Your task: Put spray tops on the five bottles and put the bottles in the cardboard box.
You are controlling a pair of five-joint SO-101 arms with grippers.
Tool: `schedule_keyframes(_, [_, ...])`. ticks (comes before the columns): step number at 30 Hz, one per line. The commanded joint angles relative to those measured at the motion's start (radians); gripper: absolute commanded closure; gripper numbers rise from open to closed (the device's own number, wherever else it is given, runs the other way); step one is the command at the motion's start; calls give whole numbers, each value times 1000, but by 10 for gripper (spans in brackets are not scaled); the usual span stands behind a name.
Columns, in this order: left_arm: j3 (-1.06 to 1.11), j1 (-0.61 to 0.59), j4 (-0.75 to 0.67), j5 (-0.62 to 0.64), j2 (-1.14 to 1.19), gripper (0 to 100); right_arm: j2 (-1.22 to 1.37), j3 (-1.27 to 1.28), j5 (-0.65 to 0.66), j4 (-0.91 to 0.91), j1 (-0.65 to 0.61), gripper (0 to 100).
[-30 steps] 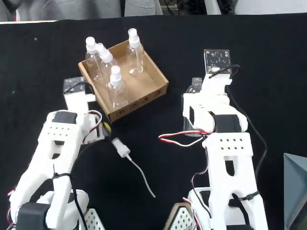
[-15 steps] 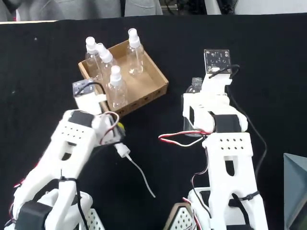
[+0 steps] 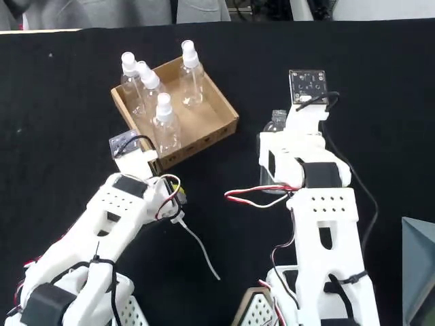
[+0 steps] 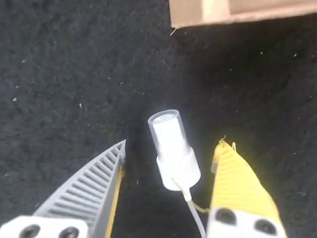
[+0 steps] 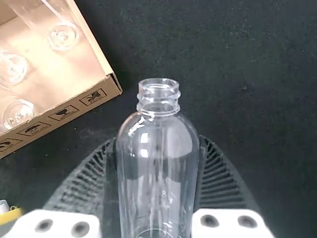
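Swinging away from the box's side, the left arm has brought its left hand [image 4: 171, 145] down over the loose spray top [image 4: 172, 134], while the right arm has kept still. Everything rests on a black surface [image 3: 380, 81]. On it, the cardboard box [image 3: 198, 139] lies just beyond the left hand's fingertips, one corner of it ahead of the hand, and it sits off to the inner side of the right hand [image 5: 157, 144]. Four capped bottles [image 3: 166, 125] stand upright inside the box. The right hand is pressed against both sides of the open bottle [image 5: 157, 168], pinching it upright; its neck is bare, and it stands outside the box, near the box's corner. The left hand is spread, and the spray top lies on the surface between its grey and yellow fingers, apart from both. The nozzle end points away from the wrist toward the box, and the thin tube [image 3: 200, 248] trails back beneath the hand.
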Motion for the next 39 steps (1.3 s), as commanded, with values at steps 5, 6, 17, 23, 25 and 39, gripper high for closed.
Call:
schedule_keyframes(5, [64,18,-161,54,-3,745,-44,-12,0,-29,26,904])
schedule_keyframes(6, [76,18,-184,54,-3,745,-44,-12,0,-29,26,904])
schedule_keyframes(17, [114,16,-307,49,71,955,-42,-12,0,-29,25,904])
schedule_keyframes(23, [25,12,-227,54,164,940,-42,-12,0,-29,25,904])
schedule_keyframes(25, [13,10,-213,54,175,940,-42,-12,0,-29,25,904])
schedule_keyframes(39, [54,10,-206,51,35,972,-48,-12,0,-25,25,904])
